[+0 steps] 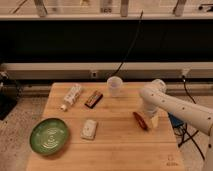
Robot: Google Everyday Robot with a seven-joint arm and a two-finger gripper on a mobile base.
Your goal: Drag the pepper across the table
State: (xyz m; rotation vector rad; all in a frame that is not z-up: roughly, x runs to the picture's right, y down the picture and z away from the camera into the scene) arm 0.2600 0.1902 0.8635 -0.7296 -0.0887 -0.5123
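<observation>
Reddish pepper (140, 120) beside claw (151, 120) on table (120, 147)

The hand (151, 120), spread open, is low over the right side of the counter (115, 150), just beside the reddish pepper (140, 121). A white cup (114, 86) stands near the far edge, a green plate (49, 136) front left.

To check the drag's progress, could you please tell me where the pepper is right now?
The pepper lies right of centre on the table in the camera view, beside the gripper, nearer the front edge than the white cup.
</observation>
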